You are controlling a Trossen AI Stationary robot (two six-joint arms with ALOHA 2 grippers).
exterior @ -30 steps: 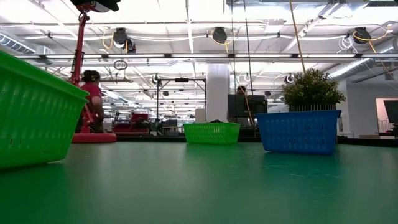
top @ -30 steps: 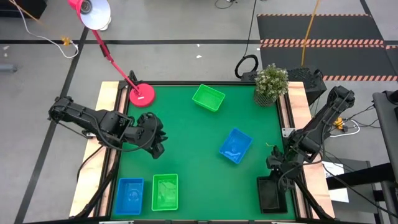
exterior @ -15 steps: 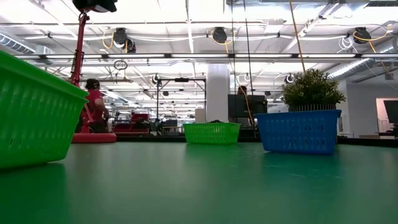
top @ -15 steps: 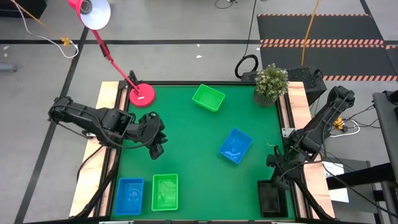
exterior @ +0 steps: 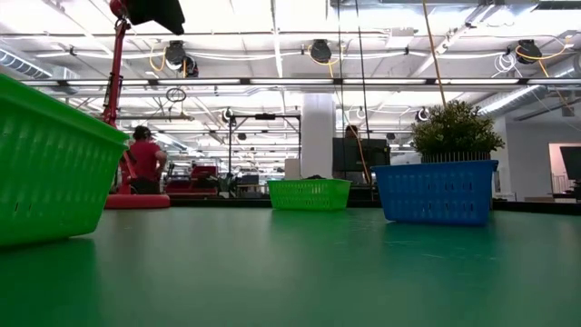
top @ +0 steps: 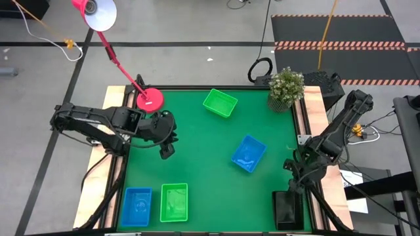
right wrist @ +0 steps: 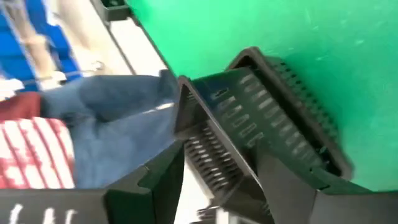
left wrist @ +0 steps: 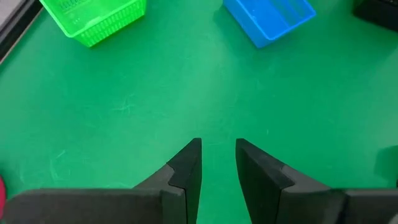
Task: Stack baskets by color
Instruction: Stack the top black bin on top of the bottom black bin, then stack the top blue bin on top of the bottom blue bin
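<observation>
A black basket point(top: 287, 210) sits at the near right corner, and my right gripper point(top: 294, 187) hangs over its far end, open, with one wall point(right wrist: 214, 134) between its fingers. My left gripper point(top: 167, 151) hovers over bare green mat at the left, slightly open and empty point(left wrist: 217, 155). A green basket point(top: 220, 103) rests on its bottom at the far middle and a blue basket point(top: 249, 153) right of centre. Another blue basket point(top: 137, 206) and a green one point(top: 174, 202) stand side by side at the near left. My right gripper's fingers point(right wrist: 165, 180) stand on either side of the black basket's wall point(right wrist: 214, 134), coming from above at a slant. I cannot tell whether they touch it. The basket rests on the table.
A pink lamp base point(top: 149, 100) stands at the far left corner and a potted plant point(top: 286, 88) at the far right. A person's blue trousers point(right wrist: 106, 106) show just beyond the table's edge by the black basket. Open mat lies in the middle.
My left gripper has swung toward the table's far edge and turned a little, still empty. My right gripper has rolled about its own line above the black basket, which now lies a bit closer to the near edge.
</observation>
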